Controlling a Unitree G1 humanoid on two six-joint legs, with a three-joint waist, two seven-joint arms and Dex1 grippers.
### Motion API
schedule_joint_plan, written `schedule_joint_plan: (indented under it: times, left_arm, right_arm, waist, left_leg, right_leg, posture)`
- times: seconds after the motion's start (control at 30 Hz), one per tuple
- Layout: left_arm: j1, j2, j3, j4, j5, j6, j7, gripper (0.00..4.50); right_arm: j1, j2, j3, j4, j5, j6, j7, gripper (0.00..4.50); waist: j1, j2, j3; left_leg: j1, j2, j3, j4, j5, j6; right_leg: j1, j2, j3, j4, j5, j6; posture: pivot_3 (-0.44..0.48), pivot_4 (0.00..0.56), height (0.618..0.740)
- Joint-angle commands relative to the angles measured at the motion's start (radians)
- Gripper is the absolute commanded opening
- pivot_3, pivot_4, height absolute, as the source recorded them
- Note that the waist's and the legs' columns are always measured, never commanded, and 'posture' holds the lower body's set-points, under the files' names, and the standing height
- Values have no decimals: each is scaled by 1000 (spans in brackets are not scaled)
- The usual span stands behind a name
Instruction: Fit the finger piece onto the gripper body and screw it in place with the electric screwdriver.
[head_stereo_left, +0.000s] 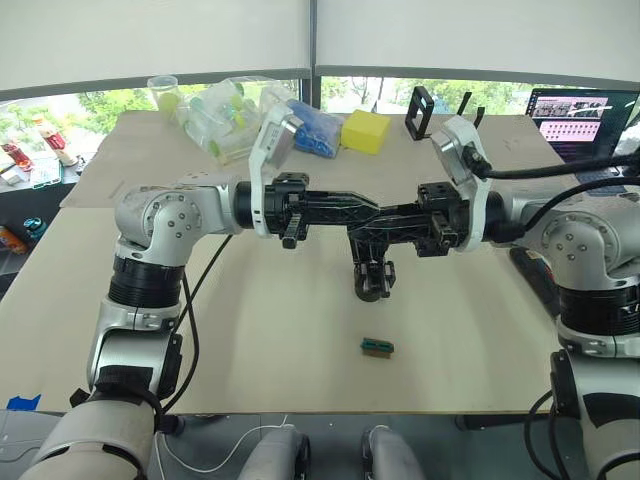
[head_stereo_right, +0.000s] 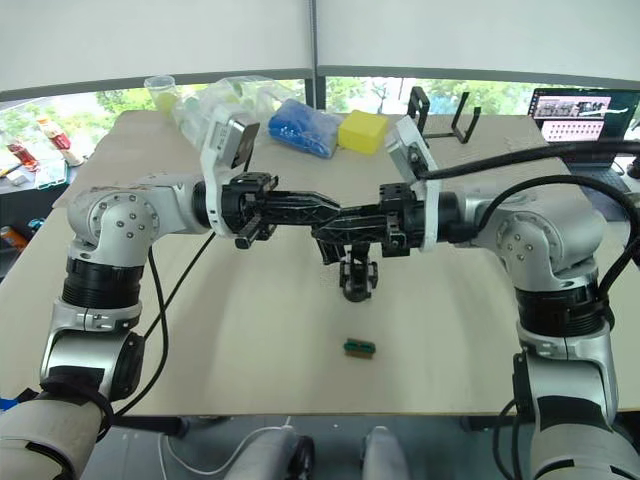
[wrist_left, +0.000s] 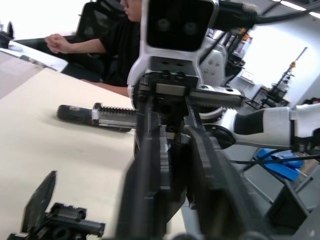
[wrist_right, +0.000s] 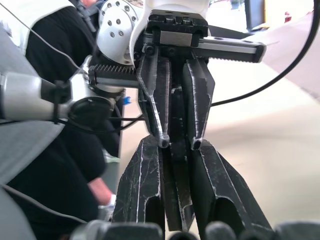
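Currently the bench (head_stereo_left: 250, 350) is a pale, flat board set before a row of windows with lowered blinds. Along its far edge stand clear containers (head_stereo_left: 225, 115), a blue bag (head_stereo_left: 315, 130), a yellow block (head_stereo_left: 366, 131) and a wire stand (head_stereo_left: 425, 112). A laptop (head_stereo_left: 580, 115) sits at the far right corner. A person (wrist_left: 110, 40) sits beyond the bench on my right.

Both my arms meet tip to tip above the bench's middle. My right end effector (wrist_right: 175, 142) is pressed onto the finger piece (wrist_right: 175, 195), held clear of the surface. My left end effector (head_stereo_left: 368, 210) meets the same piece from the other side; whether it grips I cannot tell.

The gripper body (head_stereo_left: 372, 280) stands on the bench directly below the meeting point. A small green-and-black block (head_stereo_left: 377, 346) lies nearer the front edge. The screwdriver (wrist_left: 95, 115) lies flat near the right edge, under my right arm.

Bare surface extends to the left and across the front.
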Motion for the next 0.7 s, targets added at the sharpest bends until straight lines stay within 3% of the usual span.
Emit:
schedule_joint_plan:
  times: [0.03, 0.17, 0.4, 0.7]
  left_arm:
    - [-4, 63, -26, 21, 90, -124, -103, 2651]
    - [70, 134, -126, 54, 267, -368, -241, 4490]
    - [205, 48, -280, 255, 593, -843, -214, 4500]
    - [160, -213, -263, 609, 716, -1058, -59, 4500]
  right_arm:
    - [29, 1, -19, -48, -43, -139, 37, 311]
    - [108, -10, -4, -44, -123, -284, 76, 311]
    - [238, -51, -36, -45, -191, -408, 115, 311]
    - [407, -105, -117, -165, -150, -374, 59, 311]
  waist:
    - [-1, 0, 0]
    - [0, 0, 0]
    - [9, 0, 0]
    - [21, -1, 0]
  left_leg:
    - [0, 0, 0, 0, 0, 0]
    - [1, 0, 0, 0, 0, 0]
    - [-1, -1, 1, 1, 0, 1]
    - [-1, -1, 0, 2, -1, 2]
  right_leg:
    - [0, 0, 0, 0, 0, 0]
    - [1, 1, -1, 0, 0, 0]
    - [1, 0, -1, -2, 0, 0]
    - [1, -2, -1, -2, 0, 0]
  posture:
    - [0, 150, 740]
    - [0, 150, 740]
    - [0, 150, 740]
    - [0, 150, 740]
